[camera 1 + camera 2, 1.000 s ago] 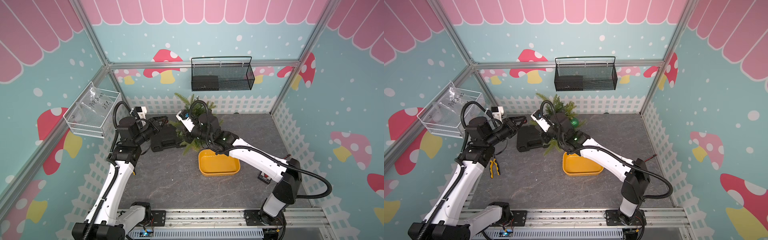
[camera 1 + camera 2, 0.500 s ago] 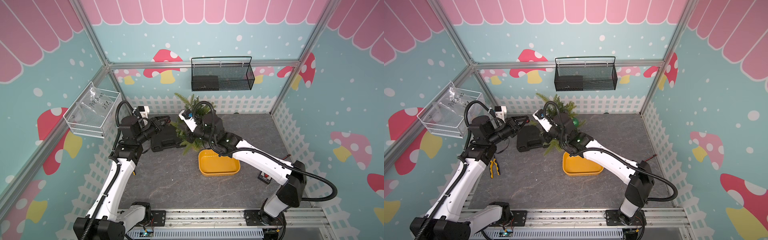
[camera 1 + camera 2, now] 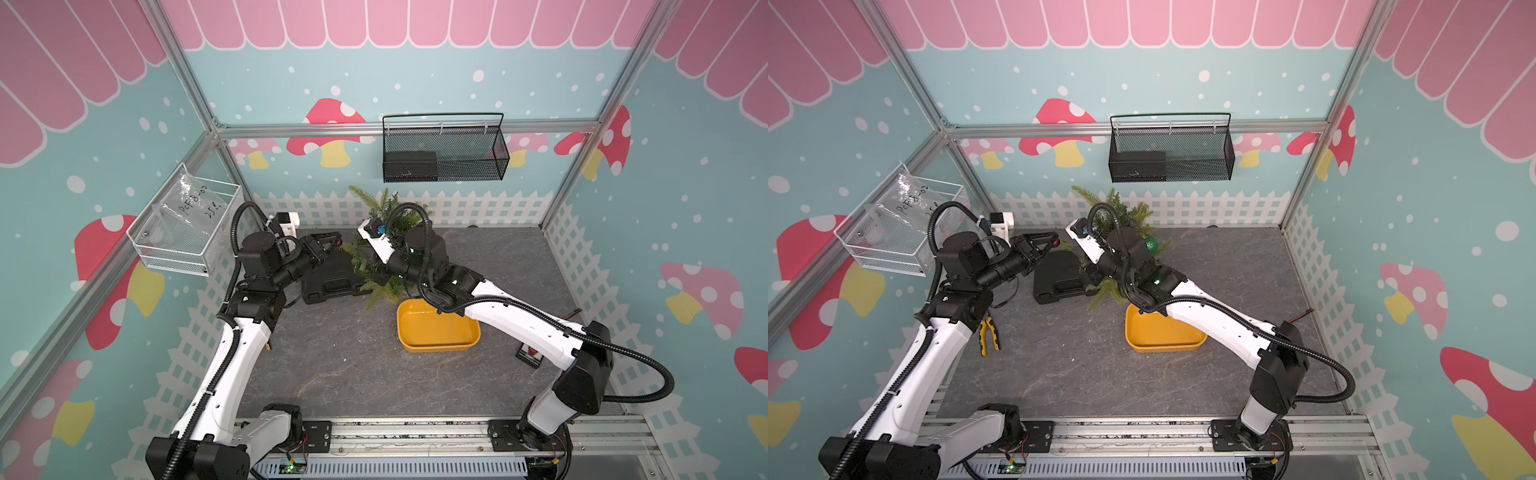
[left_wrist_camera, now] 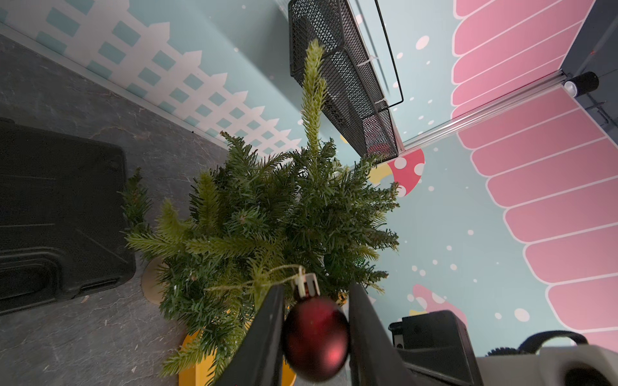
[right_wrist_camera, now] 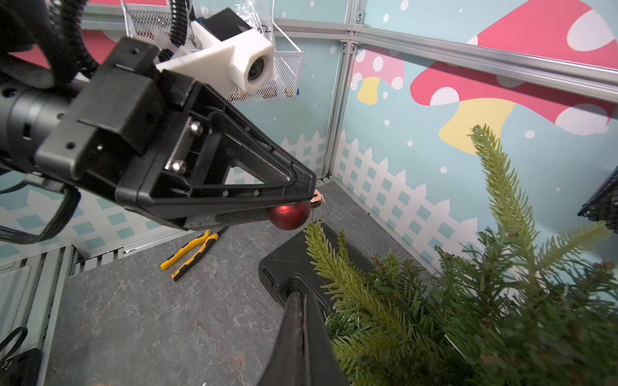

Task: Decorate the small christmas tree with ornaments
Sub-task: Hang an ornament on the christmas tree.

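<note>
The small christmas tree stands at the back of the table, behind the yellow tub. My left gripper is shut on a dark red ornament, holding it just above the tip of an outer branch. Its thin gold string trails over the needles. A glittery green ornament hangs on the tree's right side. My right gripper is shut and empty, high beside the tree. In both top views its fingers are hidden.
A yellow tub sits in front of the tree. A black case lies left of the tree. Yellow pliers lie by the left arm. A black mesh basket and a white wire basket hang on the walls.
My left gripper has barely moved, still holding the red ornament by the tree. The right arm has shifted a little to the right, with its gripper still by the tree.
</note>
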{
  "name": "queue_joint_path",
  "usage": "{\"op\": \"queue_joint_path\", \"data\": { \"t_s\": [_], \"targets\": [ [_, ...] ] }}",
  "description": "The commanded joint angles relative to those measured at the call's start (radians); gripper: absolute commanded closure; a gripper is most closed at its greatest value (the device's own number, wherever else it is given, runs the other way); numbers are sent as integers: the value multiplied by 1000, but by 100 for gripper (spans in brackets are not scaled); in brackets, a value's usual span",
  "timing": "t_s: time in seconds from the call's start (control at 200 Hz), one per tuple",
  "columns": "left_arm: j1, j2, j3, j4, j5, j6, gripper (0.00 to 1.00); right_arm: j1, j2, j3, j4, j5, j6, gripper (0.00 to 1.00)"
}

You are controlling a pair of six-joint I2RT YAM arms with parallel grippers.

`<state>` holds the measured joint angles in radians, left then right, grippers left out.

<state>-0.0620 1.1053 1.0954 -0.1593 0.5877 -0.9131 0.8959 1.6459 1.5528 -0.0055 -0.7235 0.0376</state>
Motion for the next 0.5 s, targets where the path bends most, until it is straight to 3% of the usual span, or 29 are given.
{"op": "queue_joint_path", "data": {
  "t_s": [0.0, 0.495],
  "targets": [
    [-8, -8, -19, 7, 19, -12, 90, 0, -34, -19, 40, 10, -7, 100],
    [-19, -43, -60, -20, 14, -7, 90, 0, -53, -50, 67, 7, -1, 100]
  ]
}}
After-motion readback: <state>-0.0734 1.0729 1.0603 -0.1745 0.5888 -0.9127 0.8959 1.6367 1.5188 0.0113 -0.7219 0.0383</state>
